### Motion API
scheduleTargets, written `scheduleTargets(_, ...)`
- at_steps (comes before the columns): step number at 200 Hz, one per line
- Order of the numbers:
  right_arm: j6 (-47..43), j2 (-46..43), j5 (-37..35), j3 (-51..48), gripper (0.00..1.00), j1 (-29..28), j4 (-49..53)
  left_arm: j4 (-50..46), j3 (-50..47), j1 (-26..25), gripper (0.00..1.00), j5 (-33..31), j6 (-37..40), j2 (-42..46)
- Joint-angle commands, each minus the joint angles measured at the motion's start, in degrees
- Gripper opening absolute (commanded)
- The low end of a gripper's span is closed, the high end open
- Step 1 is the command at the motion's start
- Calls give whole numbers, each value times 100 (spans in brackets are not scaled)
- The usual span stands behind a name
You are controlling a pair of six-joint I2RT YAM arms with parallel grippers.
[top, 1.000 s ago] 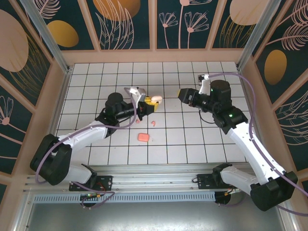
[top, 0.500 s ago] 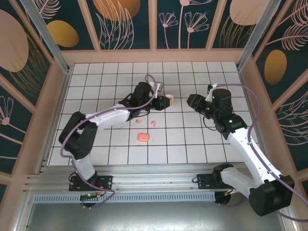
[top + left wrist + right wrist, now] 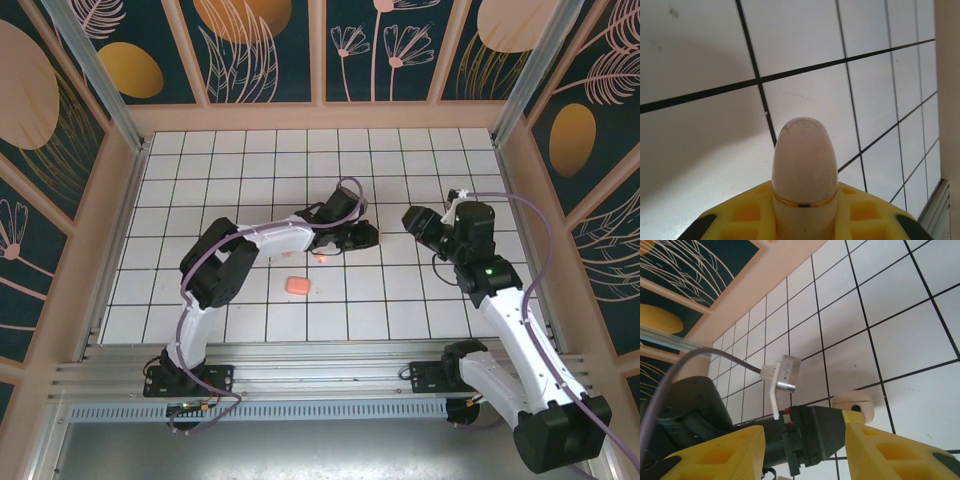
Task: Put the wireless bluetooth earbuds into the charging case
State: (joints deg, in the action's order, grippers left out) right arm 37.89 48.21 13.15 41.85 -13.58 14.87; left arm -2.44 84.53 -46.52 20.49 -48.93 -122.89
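the left gripper (image 3: 802,212) was clamped tight on a beige charging case (image 3: 802,160), its yellow fingers (image 3: 740,212) pressing the lower half from both sides. the case's rounded end stuck out past the fingertips, and a thin gold band ringed it just above the grip. it looked closed. it hung a little above the white tiled floor (image 3: 700,50) without touching it.

the right gripper (image 3: 805,432) stood partly open with nothing between its yellow fingers (image 3: 890,450). it faced the left gripper from the right, close by but apart from it. through the gap, the right wrist camera caught the left gripper's dark body and the beige case beyond it.

from above, both grippers were near the middle of the floor, the left arm stretched far out to the right to reach there. the pink earbuds (image 3: 322,258) lay loose on a tile just on the near side of the left arm's wrist, touching neither gripper; they were too small to make out in detail. a salmon case (image 3: 297,285) sat on the floor a little nearer and further left, beside the earbuds but apart from them.
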Motion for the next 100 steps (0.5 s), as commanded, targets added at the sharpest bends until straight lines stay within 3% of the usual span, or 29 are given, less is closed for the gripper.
scheduleTargets(1, 8, -140, 77, -73, 47, 106, -61, -308, 256, -22, 5, -28, -290, -184)
scheduleTargets(66, 26, -136, 255, -159, 47, 181, -169, -376, 353, -32, 9, 78, -429, -420)
scheduleTargets(100, 23, -173, 267, -145, 46, 189, -126, -492, 373, -35, 16, 87, -446, -482)
